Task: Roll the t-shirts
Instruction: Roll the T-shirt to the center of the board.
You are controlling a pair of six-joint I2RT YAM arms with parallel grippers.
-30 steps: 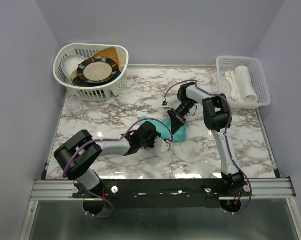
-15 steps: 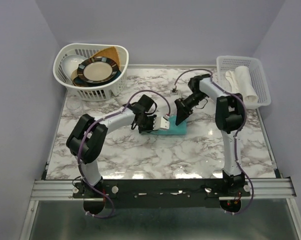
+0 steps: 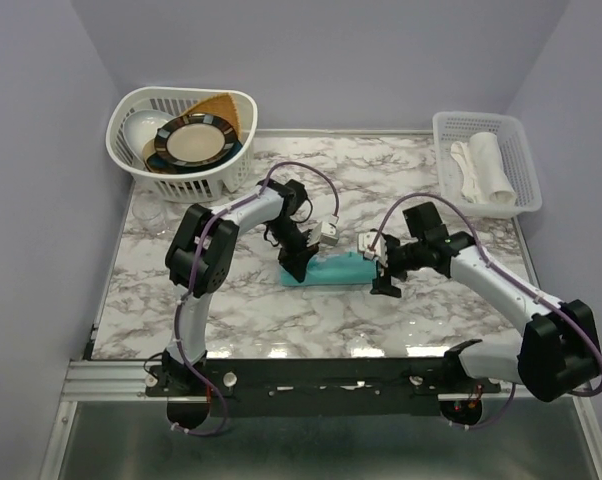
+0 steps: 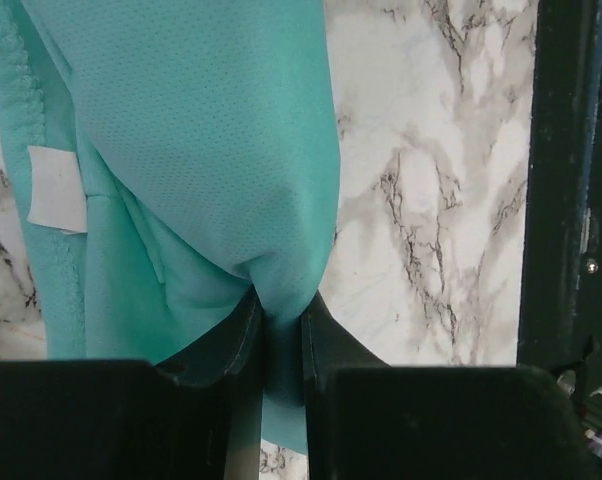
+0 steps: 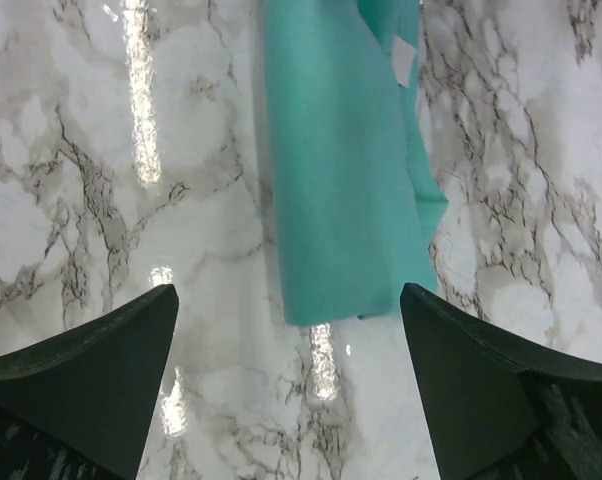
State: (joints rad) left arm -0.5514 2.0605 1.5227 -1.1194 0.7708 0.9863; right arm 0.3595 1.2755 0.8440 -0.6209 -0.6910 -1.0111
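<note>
Jaws of the left gripper pinch a fold of the t-shirt at mid-frame, soft and light I judge, while the right gripper stands open.

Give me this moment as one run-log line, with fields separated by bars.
task: roll t-shirt | left tool: shut on t-shirt fold | right tool: open, empty, facing t-shirt end | t-shirt: folded strip on table
</note>
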